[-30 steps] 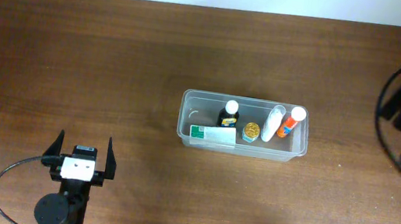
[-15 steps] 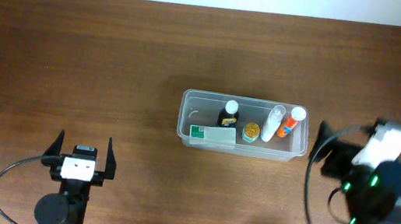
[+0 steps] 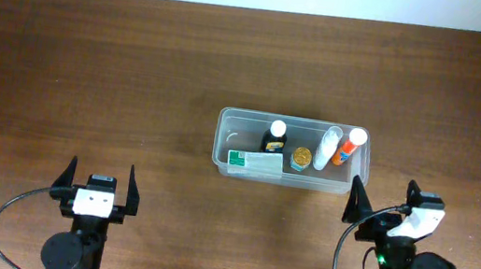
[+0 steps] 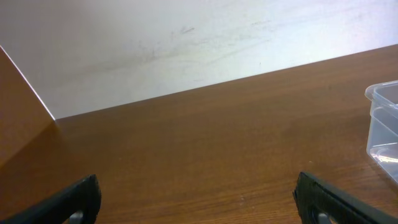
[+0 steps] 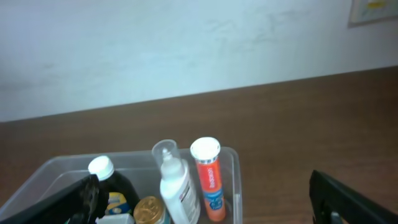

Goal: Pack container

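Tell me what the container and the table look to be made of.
The container looks like clear, slightly cloudy plastic, smooth: the bottles inside show through its walls. The table looks like dark brown wood or a wood-look laminate, low sheen: grain streaks run along it, but which of the two cannot be told.

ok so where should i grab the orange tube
By its white-capped top, from straight above. The orange tube stands nearly upright at the end of the container, wall on one side and the white bottle close on the other, so only the top looks free.
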Controlling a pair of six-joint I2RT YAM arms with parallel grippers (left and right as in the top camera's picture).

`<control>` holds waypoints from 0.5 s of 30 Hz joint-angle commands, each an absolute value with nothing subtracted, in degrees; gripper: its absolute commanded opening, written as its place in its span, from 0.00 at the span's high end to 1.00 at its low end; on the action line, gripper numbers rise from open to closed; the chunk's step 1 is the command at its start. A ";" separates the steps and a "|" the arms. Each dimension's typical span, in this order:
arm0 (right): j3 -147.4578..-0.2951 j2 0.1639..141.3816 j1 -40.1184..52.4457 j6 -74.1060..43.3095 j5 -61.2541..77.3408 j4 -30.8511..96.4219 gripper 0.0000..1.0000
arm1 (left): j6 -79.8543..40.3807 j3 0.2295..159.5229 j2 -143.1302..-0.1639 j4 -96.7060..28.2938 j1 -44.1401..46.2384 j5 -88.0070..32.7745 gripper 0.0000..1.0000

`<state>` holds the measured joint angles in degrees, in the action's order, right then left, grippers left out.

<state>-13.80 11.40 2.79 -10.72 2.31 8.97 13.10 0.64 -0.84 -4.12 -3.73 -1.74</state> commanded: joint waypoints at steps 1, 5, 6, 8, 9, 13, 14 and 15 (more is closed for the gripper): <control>-9.80 7.97 3.27 -10.94 3.25 6.46 0.02 | 13.78 0.54 -0.40 -4.54 -4.03 -2.61 0.00; -6.55 5.41 3.25 -10.76 3.27 2.85 0.02 | 13.80 0.54 -0.40 -4.54 -4.03 -2.61 0.01; -5.96 4.93 3.25 -10.61 3.25 2.28 0.02 | 13.78 0.54 -0.40 -4.54 -4.03 -2.61 0.00; -4.84 3.88 3.25 -9.54 3.46 1.58 0.02 | 13.80 0.54 -0.40 -4.54 -4.03 -2.61 0.00; -4.34 3.38 3.22 -9.23 3.49 1.41 0.02 | 13.80 0.54 -0.38 -4.54 -4.03 -2.61 0.00; -2.79 1.72 2.42 -9.23 3.79 1.43 0.02 | 13.80 0.54 -0.40 -4.54 -4.03 -2.61 0.00; -2.44 1.23 2.04 -9.23 4.16 1.43 0.02 | 13.80 0.54 -0.40 -4.54 -4.03 -2.61 0.00; -2.04 0.62 1.52 -9.23 4.56 1.43 0.01 | 13.78 0.54 -0.40 -4.54 -4.03 -2.61 0.00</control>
